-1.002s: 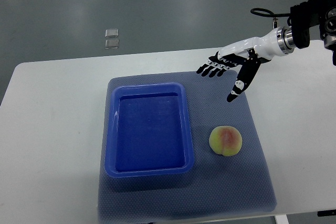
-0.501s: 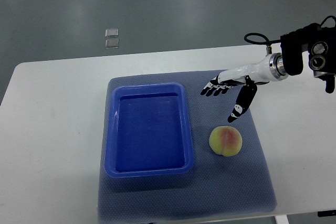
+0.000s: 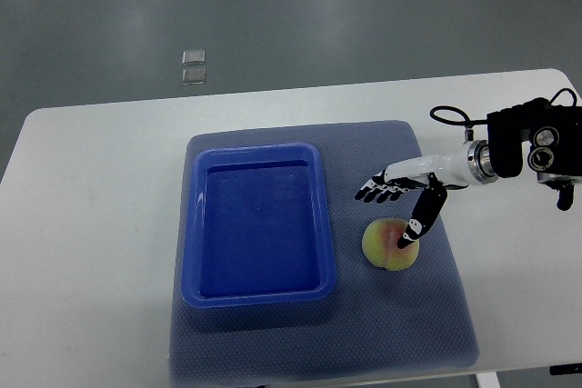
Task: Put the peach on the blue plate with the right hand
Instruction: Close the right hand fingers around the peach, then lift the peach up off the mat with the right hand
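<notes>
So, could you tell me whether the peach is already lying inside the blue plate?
No, the peach sits on the mat to the right of the blue plate.

- A single camera, the top view, looks steeply down from the near side of the table.
- It stands well back: nearly the whole white table (image 3: 100,224) fits, with only its near edge and right corner cut off by the frame.
- Beyond the far edge of the table a broad band of grey floor (image 3: 291,15) fills the upper part, so the lens tilts somewhat forward rather than straight down.
- The blue mat (image 3: 400,315) sits low and central in the frame.
- The right arm enters from the right edge; its hand (image 3: 400,195) seems to be nearer the lens than the table, though depth is hard to judge.
</notes>
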Robot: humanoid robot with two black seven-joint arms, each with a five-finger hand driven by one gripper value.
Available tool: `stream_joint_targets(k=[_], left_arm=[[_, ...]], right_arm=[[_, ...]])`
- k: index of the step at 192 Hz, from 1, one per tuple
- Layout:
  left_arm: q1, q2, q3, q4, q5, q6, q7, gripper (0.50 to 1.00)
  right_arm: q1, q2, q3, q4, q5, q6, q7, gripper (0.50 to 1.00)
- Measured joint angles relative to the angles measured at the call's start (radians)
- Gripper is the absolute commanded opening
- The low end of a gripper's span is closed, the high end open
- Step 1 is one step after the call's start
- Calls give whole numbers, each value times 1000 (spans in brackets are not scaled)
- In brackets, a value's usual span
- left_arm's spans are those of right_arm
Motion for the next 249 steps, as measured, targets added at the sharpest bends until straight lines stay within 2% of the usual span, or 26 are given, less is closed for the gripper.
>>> stream_joint_targets(k=[97,127,128,139,142,153,154,158,162,171,172,182,213,249], left_arm=[[0,0,-1,3,0,1,0,1000],[0,0,-1,4,0,1,0,1000],[0,0,-1,4,0,1,0,1000],[0,0,-1,4,0,1,0,1000],[0,0,-1,4,0,1,0,1000],[0,0,-1,4,0,1,0,1000],[0,0,-1,4,0,1,0,1000],[0,0,-1,4,0,1,0,1000],[0,0,-1,4,0,1,0,1000],[0,0,-1,4,0,1,0,1000],[0,0,-1,4,0,1,0,1000],[0,0,-1,4,0,1,0,1000],[0,0,-1,4,0,1,0,1000],[0,0,-1,5,0,1,0,1000]], right_arm=[[-133,-3,46,3,-17,-67,5,928],[-176,-6,76,9,-27,-77,9,911],[-177,-6,77,9,-27,-78,9,855],[-188,-6,83,9,-35,-89,10,782],[-191,-6,84,9,-38,-92,11,746],[-198,-6,86,10,-51,-103,14,746],[-198,-6,86,10,-52,-103,14,616],[-200,-6,87,10,-57,-106,16,576],[-201,-7,87,10,-61,-107,18,560],[-202,-10,88,11,-70,-109,21,560],[-202,-11,88,11,-71,-109,22,537],[-202,-15,88,11,-77,-110,24,509],[-171,-52,111,26,-77,-92,24,509],[4,-160,188,52,-67,31,18,513]])
